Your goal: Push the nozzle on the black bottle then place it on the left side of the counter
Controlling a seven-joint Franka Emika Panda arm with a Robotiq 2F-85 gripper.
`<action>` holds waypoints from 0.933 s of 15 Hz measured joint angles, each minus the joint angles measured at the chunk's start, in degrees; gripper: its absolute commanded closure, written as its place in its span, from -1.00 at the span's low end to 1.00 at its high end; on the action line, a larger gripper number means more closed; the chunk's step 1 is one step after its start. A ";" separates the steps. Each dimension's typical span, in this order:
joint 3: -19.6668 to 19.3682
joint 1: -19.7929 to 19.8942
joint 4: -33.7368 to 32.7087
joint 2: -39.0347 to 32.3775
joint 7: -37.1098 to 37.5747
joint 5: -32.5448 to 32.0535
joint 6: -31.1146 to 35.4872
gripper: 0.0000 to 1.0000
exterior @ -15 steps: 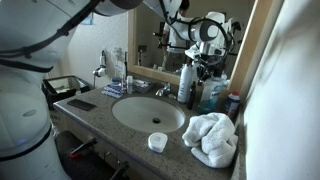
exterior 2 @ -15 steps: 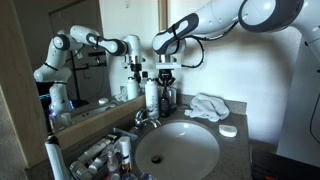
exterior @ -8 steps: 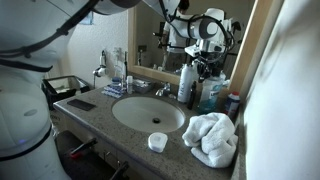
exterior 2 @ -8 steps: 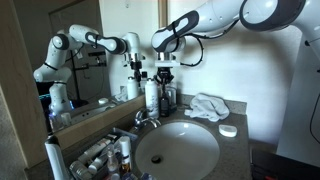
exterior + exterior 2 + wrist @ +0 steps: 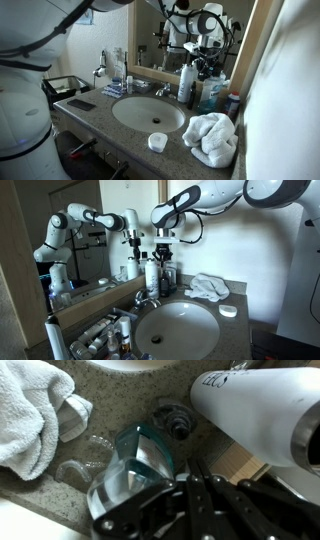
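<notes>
A white bottle (image 5: 152, 276) stands just beside the black bottle (image 5: 166, 278) at the back of the counter (image 5: 100, 118), and a translucent blue bottle (image 5: 145, 455) crowds its other side. The nozzle (image 5: 178, 422) shows between them. The hand (image 5: 165, 254) hangs right over it, fingers pressed together and holding nothing; contact cannot be told. A crumpled white towel (image 5: 211, 138) and a small white round piece (image 5: 157, 142) lie by the sink (image 5: 148, 112). The white bottle has dark lettering on it

The arm (image 5: 262, 190) consists of smooth, rounded white links with dark seams at the joints. The claw (image 5: 165, 250) is black, and a black cable (image 5: 191, 234) loops beside the wrist.
</notes>
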State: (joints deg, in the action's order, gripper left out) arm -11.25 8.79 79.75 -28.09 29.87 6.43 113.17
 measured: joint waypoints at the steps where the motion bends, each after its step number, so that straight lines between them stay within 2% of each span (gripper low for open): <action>1: 0.00 -0.04 0.03 0.09 0.21 0.00 -0.18 0.89; 7: -0.01 -0.12 0.44 0.14 5.14 -0.02 -2.34 0.92; 14: -0.66 -0.98 0.49 0.45 17.97 -0.99 -2.27 0.98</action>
State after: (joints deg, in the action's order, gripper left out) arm -11.91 7.81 80.24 -27.64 47.84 5.44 110.90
